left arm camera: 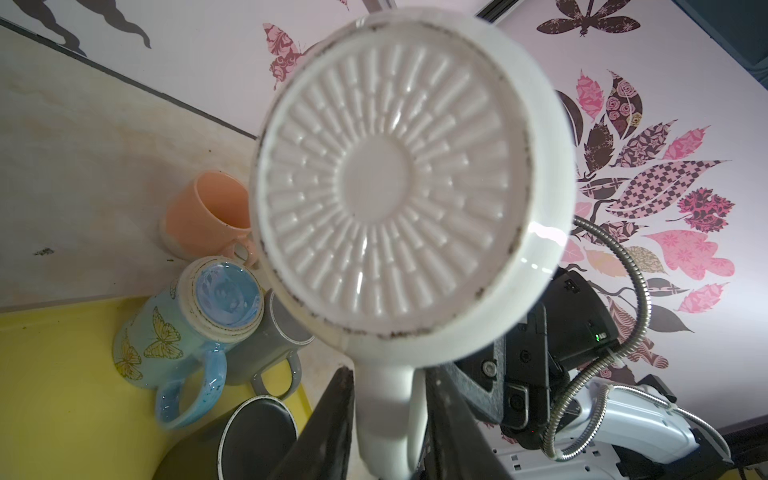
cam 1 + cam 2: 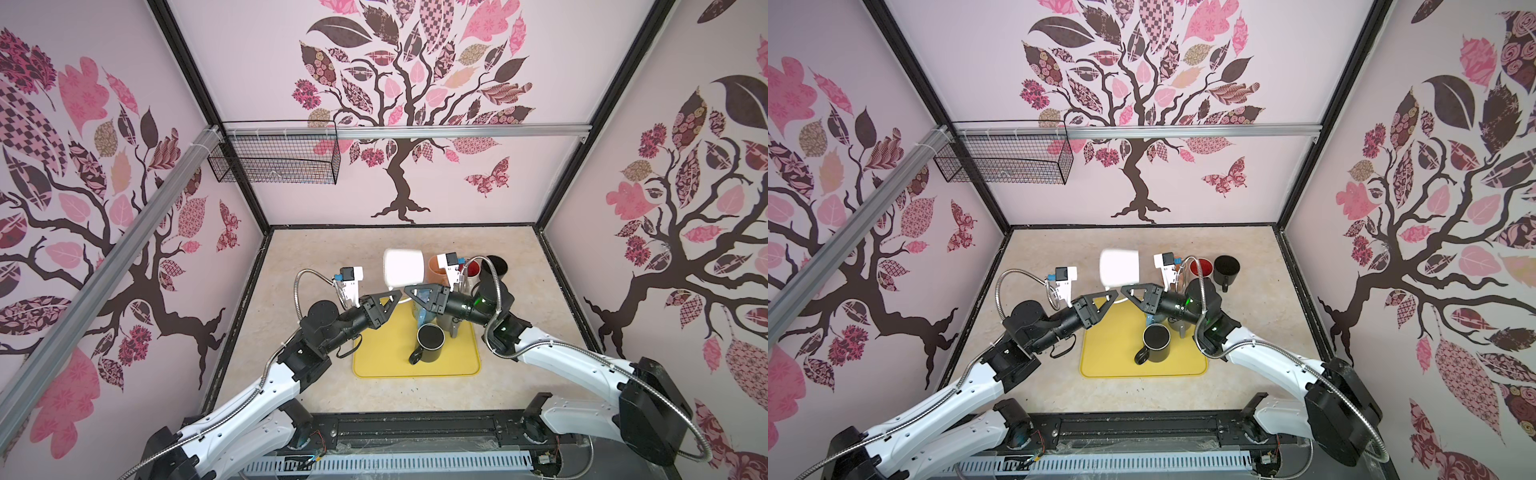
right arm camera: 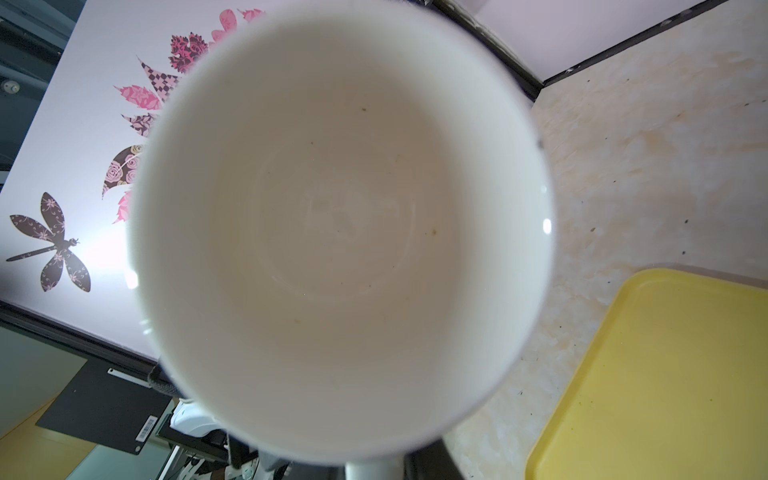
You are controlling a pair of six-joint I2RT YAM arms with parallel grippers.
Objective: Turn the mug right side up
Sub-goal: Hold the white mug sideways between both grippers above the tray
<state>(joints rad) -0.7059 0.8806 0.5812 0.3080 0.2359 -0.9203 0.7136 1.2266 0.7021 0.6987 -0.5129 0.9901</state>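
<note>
The white mug point(image 2: 403, 266) point(image 2: 1119, 266) hangs in the air above the far edge of the yellow tray point(image 2: 374, 361), lying on its side. Its ribbed base point(image 1: 386, 187) faces the left wrist camera and its empty inside point(image 3: 332, 228) faces the right wrist camera. Both grippers meet at its handle from opposite sides. My left gripper point(image 2: 397, 296) point(image 1: 388, 399) has its jaws close on either side of the handle; I cannot see whether they press it. My right gripper point(image 2: 409, 289) point(image 3: 374, 469) is shut on the mug's handle, its fingers mostly hidden behind the mug.
A black mug point(image 2: 430, 343) stands upright on the tray. Beside it are a blue butterfly mug point(image 1: 166, 332) and a grey mug point(image 1: 270, 345). A peach mug point(image 1: 203, 212), a red mug point(image 2: 1202, 266) and another black mug point(image 2: 1227, 268) stand behind. A wire basket point(image 2: 274, 158) hangs on the back wall.
</note>
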